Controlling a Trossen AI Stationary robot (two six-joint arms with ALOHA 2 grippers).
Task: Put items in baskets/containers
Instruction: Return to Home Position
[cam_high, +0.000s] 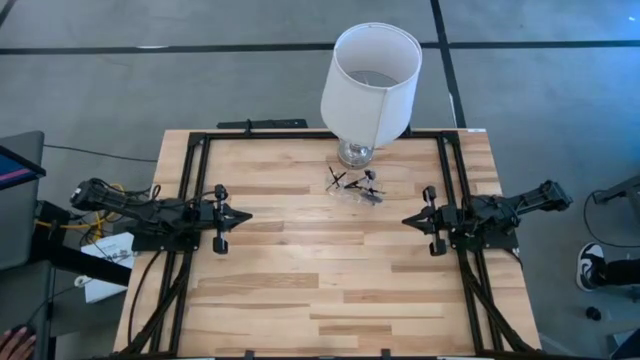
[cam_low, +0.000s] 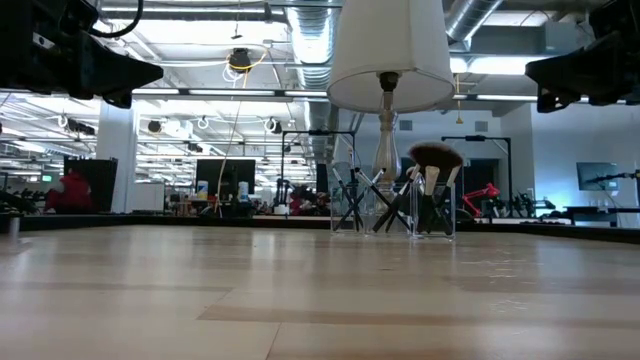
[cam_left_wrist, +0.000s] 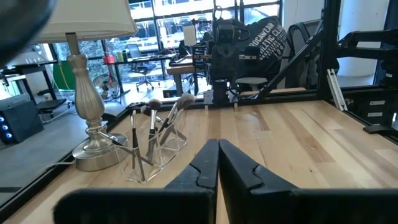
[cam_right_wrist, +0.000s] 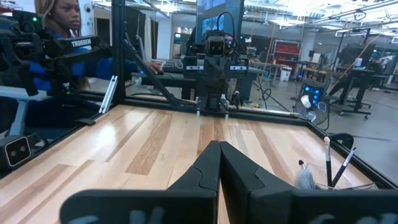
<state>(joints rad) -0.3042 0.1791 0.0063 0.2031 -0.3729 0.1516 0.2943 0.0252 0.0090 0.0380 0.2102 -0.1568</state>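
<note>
Your makeup brushes (cam_left_wrist: 152, 127) stand upright in the clear organizer (cam_left_wrist: 163, 148), just beside the lamp (cam_high: 370, 80) base on the wooden surface (cam_high: 300, 280). There are perhaps six, but they overlap. Your left hand (cam_high: 243, 216) and right hand (cam_high: 408, 218) sit well apart from the lamp on opposite sides, both pinched closed on nothing.

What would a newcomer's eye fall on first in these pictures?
The big white-shaded lamp stands at the far edge of the table, towering over everything. Just in front of its base sits a clear organizer holding makeup brushes, some upright and some leaning. The left gripper and right gripper, both shut, point at each other from opposite sides.
</note>
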